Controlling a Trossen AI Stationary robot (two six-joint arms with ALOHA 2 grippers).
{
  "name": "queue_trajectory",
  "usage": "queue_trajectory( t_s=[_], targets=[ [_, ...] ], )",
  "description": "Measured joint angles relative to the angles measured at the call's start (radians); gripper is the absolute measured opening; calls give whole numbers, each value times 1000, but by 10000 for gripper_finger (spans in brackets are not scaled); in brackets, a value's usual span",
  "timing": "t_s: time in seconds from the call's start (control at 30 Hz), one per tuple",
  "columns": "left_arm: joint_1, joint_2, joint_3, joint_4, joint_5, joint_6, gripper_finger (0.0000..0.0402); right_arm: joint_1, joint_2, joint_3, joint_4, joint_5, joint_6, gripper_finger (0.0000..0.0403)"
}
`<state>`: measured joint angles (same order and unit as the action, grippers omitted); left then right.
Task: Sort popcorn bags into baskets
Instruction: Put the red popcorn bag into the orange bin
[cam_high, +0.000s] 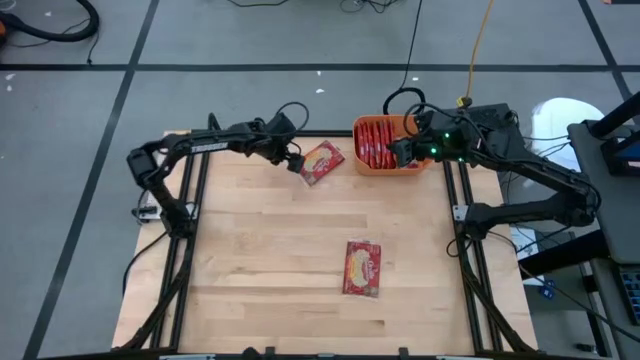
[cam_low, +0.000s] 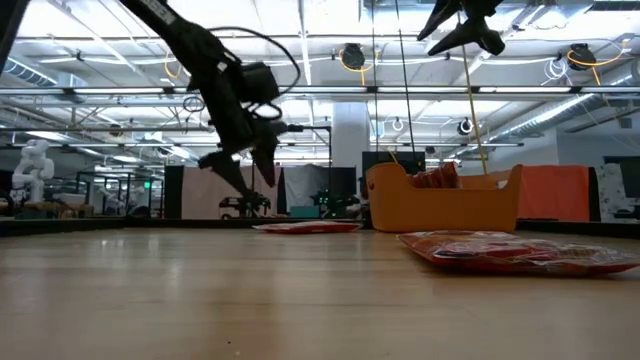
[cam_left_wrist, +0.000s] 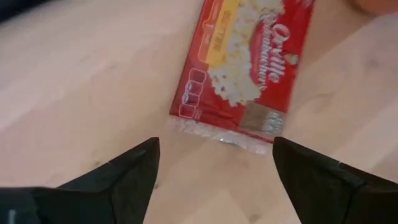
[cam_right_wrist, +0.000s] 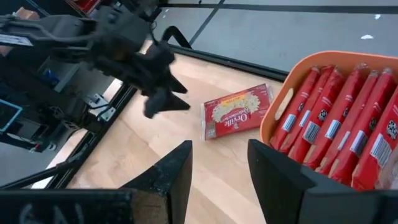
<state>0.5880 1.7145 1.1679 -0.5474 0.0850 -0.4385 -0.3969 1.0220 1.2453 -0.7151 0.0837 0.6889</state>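
Popcorn bag (cam_left_wrist: 242, 68) flat on table, beyond open left gripper (cam_left_wrist: 214, 163)

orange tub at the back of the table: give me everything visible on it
The orange tub is a rectangular plastic bin with rounded corners, solid plain walls and handle cut-outs at its ends. It sits upright on the wooden table near the far right corner. Red popcorn bags stand on edge inside, packed side by side. The right gripper hovers over it, empty. One bag lies flat on the table just left of the tub, not touching it.
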Motion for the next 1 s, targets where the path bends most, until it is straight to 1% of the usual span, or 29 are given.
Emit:
queue_trajectory(
  t_s=[0.07,0.17,0.33,0.4,0.5,0.67,0.9,1.0],
  targets=[
    [6,42,0,26,1,0,320,0,1,0,0,0,-7,148],
    [12,83,-1,40,-11,1,313,0,1,0,0,7,-21,148],
    [14,122,0,88,-38,40,289,-1,1,0,0,79,-45,148],
    [14,132,0,79,-42,50,281,-1,1,0,0,102,-51,148],
    [14,152,0,87,-43,71,274,-8,1,0,1,103,-54,148],
    [13,204,1,105,-32,100,273,-9,1,0,4,103,-51,148],
    [1,224,2,145,-43,180,272,-8,1,0,5,98,-30,148],
    [-6,228,2,178,-56,231,253,-1,1,0,5,97,-2,148]
  ],
)
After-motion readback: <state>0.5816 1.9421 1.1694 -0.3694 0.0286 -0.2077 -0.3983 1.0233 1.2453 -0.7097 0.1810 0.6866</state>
